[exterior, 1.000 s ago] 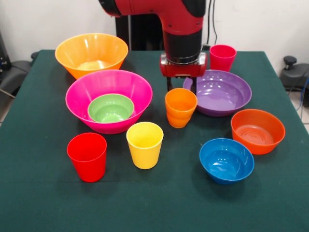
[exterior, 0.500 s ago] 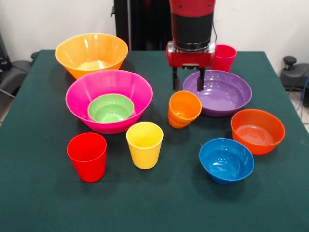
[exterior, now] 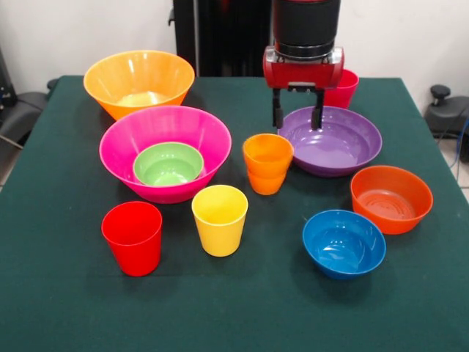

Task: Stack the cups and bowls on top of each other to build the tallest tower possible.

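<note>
My gripper (exterior: 297,116) hangs open and empty above the left rim of the wide purple bowl (exterior: 333,143). The orange cup (exterior: 267,163) stands upright on the cloth just left of and below it, apart from the fingers. The small green bowl (exterior: 168,163) sits inside the big hot-pink bowl (exterior: 124,147). The big orange-yellow bowl (exterior: 139,81) is behind it. The red cup (exterior: 133,237) and yellow cup (exterior: 219,219) stand in front. The crimson-pink cup (exterior: 344,88) is partly hidden behind my gripper. The medium orange bowl (exterior: 390,198) and blue bowl (exterior: 344,243) are at the right.
The dark green tablecloth (exterior: 242,308) covers the table. A black stand (exterior: 440,110) sits off the table's right edge.
My gripper has risen and moved right, from over the orange cup to over the purple bowl's rim. The orange cup tipped half a second ago and now stands upright, slightly further left.
</note>
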You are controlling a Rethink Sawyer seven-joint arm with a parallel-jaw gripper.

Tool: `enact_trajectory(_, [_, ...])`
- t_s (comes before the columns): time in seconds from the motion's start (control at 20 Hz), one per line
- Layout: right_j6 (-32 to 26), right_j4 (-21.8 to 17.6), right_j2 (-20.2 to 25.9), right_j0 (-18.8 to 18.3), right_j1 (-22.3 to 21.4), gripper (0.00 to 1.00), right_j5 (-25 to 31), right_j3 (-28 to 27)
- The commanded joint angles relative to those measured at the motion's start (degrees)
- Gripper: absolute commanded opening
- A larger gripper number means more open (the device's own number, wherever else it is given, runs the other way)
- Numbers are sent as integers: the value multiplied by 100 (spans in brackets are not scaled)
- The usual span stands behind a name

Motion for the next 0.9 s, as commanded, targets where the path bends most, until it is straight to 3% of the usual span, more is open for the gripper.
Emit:
enact_trajectory(0.05, [761, 183, 3, 45, 97, 100, 350, 397])
enact_trajectory(0.35, [701, 203, 9, 15, 193, 100, 276, 354])
enact_trajectory(0.9, [590, 65, 135, -116, 841, 100, -352, 45])
